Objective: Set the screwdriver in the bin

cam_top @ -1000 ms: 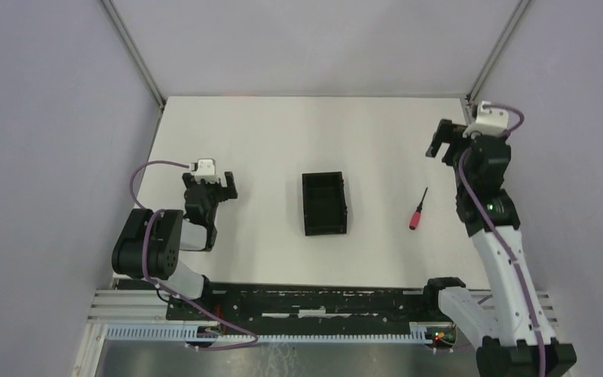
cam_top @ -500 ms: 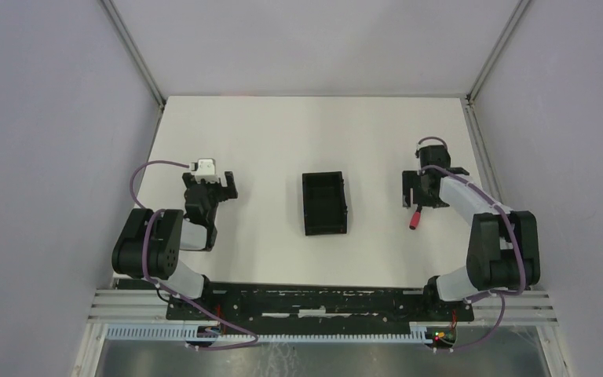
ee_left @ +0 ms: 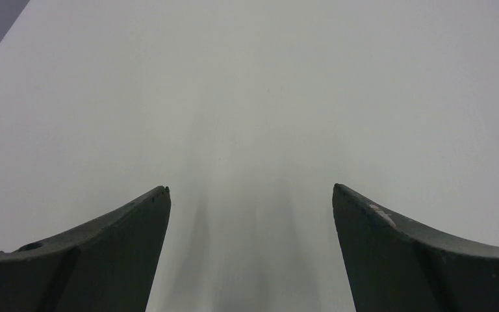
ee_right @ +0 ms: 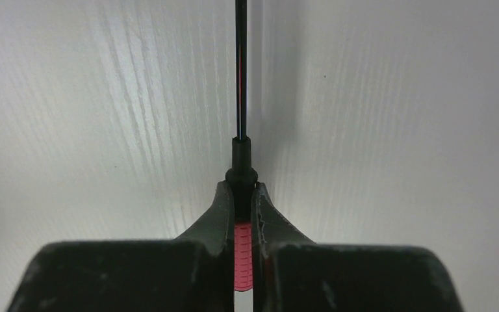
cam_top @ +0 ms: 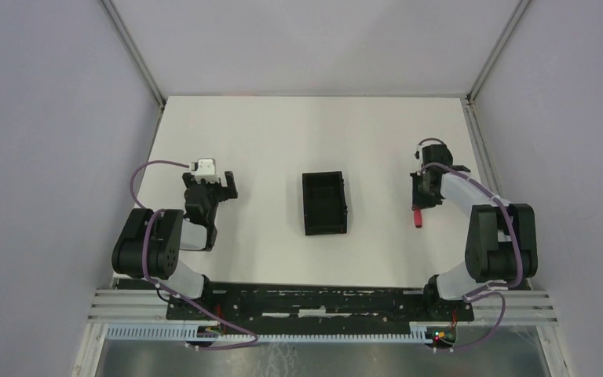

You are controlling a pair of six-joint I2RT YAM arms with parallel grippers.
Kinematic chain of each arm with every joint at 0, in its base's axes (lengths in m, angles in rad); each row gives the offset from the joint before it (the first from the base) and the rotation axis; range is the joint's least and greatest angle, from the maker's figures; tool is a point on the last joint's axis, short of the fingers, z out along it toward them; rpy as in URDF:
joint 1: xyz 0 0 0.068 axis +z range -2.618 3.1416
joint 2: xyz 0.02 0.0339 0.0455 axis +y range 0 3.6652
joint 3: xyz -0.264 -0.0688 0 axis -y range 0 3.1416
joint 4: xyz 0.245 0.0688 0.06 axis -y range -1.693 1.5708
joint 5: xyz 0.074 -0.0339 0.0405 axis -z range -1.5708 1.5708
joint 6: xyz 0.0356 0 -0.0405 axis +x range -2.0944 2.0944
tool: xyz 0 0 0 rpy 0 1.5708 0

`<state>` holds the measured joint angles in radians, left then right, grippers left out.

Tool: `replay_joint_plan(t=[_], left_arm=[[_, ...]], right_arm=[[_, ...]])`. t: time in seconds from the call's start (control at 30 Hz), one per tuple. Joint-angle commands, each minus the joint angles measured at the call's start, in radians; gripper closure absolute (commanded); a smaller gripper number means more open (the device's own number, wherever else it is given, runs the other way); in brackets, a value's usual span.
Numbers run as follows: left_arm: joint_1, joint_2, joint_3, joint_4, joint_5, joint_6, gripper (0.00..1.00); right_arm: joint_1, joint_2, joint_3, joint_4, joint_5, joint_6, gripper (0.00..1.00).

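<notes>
Right of the bin (cam_top: 306,206), your right hand (ee_right: 241,190) has just clamped the screwdriver (ee_right: 241,156) by its red handle, so it looks ready to lift over.

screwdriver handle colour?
Red, with a ribbed texture; the shaft is dark. The screwdriver shows best in the right wrist view, clamped in the right pincer.

You get no legible txt, labels, brand marks or nos. in any view, top or wrist cams.
</notes>
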<state>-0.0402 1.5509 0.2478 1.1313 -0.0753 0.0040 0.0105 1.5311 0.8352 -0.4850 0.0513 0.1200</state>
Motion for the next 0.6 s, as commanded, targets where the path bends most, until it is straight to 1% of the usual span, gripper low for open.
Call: replay_joint_plan(t=[0.0,0.1,0.2,0.3,0.4,0.5,0.57], left_arm=[[0.005,-0.016,0.003,0.035,0.002,-0.019,0.0],[0.004,-0.015,0.003,0.035,0.003,-0.019,0.0],[0.005,-0.015,0.003,0.035,0.002,-0.019,0.0],[0.005,-0.015,0.003,0.035,0.003,-0.019,0.0],[0.005,-0.017,0.002,0.035,0.002,-0.019,0.0],[0.004,-0.016,0.002,0.035,0.003,-0.019,0.0],[0.004,-0.017,0.002,0.035,0.003,-0.019,0.0]], right_arm=[[-0.002,-0.076,0.159,-0.137,-0.021,-0.017,1.0],[0.035,-0.132,0.24,-0.216,-0.018,-0.009,1.0],[0.142,-0.179,0.292,-0.218,0.008,0.031,1.0],[0.308,-0.199,0.337,-0.163,0.021,0.079,1.0],[0.452,-0.186,0.378,-0.078,-0.025,0.104,1.0],[0.579,-0.15,0.411,-0.001,-0.048,0.082,1.0],[0.643,-0.12,0.423,0.047,-0.074,0.03,1.0]])
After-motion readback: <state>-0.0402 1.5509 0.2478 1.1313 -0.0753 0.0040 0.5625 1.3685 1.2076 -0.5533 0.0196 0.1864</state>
